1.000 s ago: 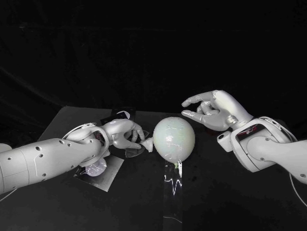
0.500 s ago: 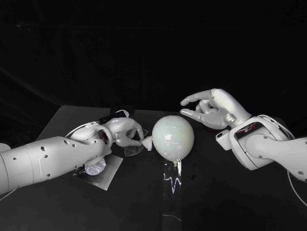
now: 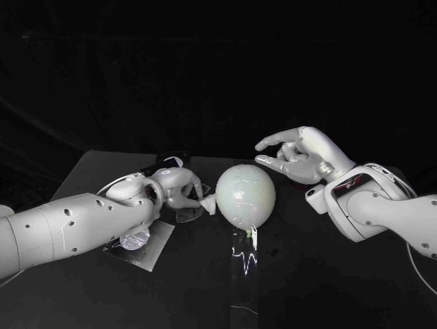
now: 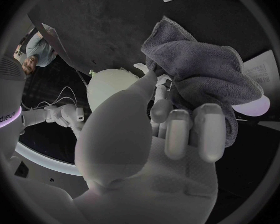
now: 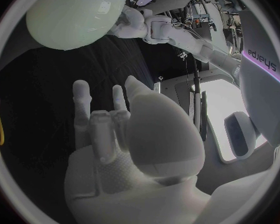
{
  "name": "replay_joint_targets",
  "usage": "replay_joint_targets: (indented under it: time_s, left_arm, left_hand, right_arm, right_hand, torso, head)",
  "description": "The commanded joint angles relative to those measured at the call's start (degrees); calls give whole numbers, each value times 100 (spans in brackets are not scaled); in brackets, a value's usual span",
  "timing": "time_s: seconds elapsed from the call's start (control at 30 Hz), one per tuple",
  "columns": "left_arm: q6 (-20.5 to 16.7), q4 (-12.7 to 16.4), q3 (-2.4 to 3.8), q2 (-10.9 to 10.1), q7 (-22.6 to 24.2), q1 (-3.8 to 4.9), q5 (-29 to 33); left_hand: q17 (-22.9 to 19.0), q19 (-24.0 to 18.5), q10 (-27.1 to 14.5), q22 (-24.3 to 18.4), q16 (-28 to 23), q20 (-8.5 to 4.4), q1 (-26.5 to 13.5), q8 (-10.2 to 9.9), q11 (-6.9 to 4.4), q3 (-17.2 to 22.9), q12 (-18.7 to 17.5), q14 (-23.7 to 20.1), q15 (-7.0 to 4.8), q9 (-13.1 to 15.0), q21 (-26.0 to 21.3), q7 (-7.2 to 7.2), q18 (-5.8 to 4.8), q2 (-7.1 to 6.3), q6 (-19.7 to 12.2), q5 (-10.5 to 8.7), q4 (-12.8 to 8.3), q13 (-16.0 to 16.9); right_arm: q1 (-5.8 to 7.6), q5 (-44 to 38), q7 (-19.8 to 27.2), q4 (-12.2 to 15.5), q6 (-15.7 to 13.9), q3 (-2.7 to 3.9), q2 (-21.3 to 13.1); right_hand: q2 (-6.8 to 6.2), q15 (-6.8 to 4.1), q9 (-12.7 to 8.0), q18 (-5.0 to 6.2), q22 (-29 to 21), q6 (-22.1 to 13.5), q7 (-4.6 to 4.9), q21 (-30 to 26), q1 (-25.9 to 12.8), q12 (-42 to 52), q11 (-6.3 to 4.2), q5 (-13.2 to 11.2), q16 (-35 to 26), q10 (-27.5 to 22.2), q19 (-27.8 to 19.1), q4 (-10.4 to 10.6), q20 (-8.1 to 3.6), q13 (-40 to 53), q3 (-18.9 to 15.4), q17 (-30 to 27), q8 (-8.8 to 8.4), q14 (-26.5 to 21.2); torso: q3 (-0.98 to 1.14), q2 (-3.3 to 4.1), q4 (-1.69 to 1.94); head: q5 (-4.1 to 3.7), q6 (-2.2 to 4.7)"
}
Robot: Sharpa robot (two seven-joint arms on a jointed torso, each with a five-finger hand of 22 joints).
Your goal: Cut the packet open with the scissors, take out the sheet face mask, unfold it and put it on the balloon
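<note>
1. My left fingers [image 3: 186, 192] are curled in just beside the balloon [image 3: 245, 194]; I cannot tell whether they hold anything.
2. My right fingers [image 3: 274, 163] are partly curled and empty, near the balloon's other side, apart from it.
3. The balloon stands on the surface [image 3: 189, 288] between them.
4. A grey cloth [image 4: 202, 69] lies past my left fingers.

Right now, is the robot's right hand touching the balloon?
No, the right hand hovers beside the balloon with a dark gap between them.

The balloon [image 3: 245, 197] stands between the hands, left hand [image 3: 179, 188] just beside it, a gap before the right hand [image 3: 299, 156].
</note>
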Motion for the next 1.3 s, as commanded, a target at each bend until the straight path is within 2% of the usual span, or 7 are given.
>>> replay_joint_targets:
  time_s: [0.03,0.33,0.83,1.07,1.17,1.23,1.3]
  left_arm:
    - [146,-3,9,33,-195,3,-100]
    - [369,-73,18,116,-278,2,-141]
    - [540,-127,28,199,-328,1,-168]
    - [441,-144,33,222,-284,1,-95]
    - [366,-145,36,226,-239,1,-45]
    - [311,-145,38,226,-203,1,-9]
    - [258,-144,39,226,-162,1,20]
  left_hand:
    - [1505,87,56,692,30,9,-15,-24,1,3,25,614,-7,-7,24,11,-112,-39,42,-6,39,5]
    - [1505,106,50,721,30,16,35,-55,7,51,32,614,-1,-26,39,17,-119,-19,53,-4,38,3]
    - [1505,110,36,729,30,21,37,-76,13,82,27,614,5,-40,44,23,-120,-1,68,-5,59,-10]
    - [1505,121,66,751,30,27,3,-93,-1,274,53,614,0,-64,57,4,-123,237,206,-3,203,26]
    - [1505,135,82,772,30,21,20,-66,-23,429,62,614,-14,-60,67,-25,-128,448,307,-3,275,44]
    - [1505,143,101,784,30,8,16,-7,-59,585,71,614,-38,-38,74,-76,-130,666,417,-3,360,63]
    - [1505,142,110,785,30,-12,25,85,-102,685,72,614,-73,1,75,-131,-129,745,502,-3,386,73]
  right_arm:
    - [-3,-18,-15,0,62,2,12]
    - [-5,-15,-14,2,63,2,27]
    - [-7,-1,-6,2,68,2,42]
    - [-7,12,1,1,66,2,47]
    - [-7,18,4,0,65,2,48]
    - [-7,22,5,-1,65,2,49]
    - [-7,26,5,-2,66,2,49]
  right_hand:
    - [5,35,-9,107,7,9,23,8,45,17,52,30,31,488,39,0,10,1322,38,1212,-26,449]
    - [5,35,-9,107,7,9,23,8,45,17,52,30,31,488,39,0,10,1322,38,1212,-26,449]
    - [3,35,-12,104,21,12,23,29,37,34,52,37,38,496,58,7,11,1334,47,1225,-30,457]
    - [6,36,-14,103,27,16,23,36,26,47,52,41,40,502,66,17,12,1343,54,1229,-32,459]
    - [8,36,-15,103,29,19,24,34,13,47,53,43,41,502,67,28,13,1343,59,1231,-34,460]
    - [10,36,-16,104,30,20,24,33,5,50,54,44,40,504,68,34,13,1345,61,1229,-35,459]
    - [11,37,-17,104,30,21,24,30,0,46,54,45,40,502,67,39,13,1343,64,1229,-35,460]
  torso:
    - [5,0,2]
    - [1,-3,3]
    - [4,-2,2]
    - [1,-1,1]
    - [1,1,4]
    - [1,0,4]
    - [1,-1,3]
  head:
    - [-3,-7]
    - [-63,12]
    - [-44,12]
    - [-42,12]
    - [-46,13]
    - [-48,13]
    - [-49,17]
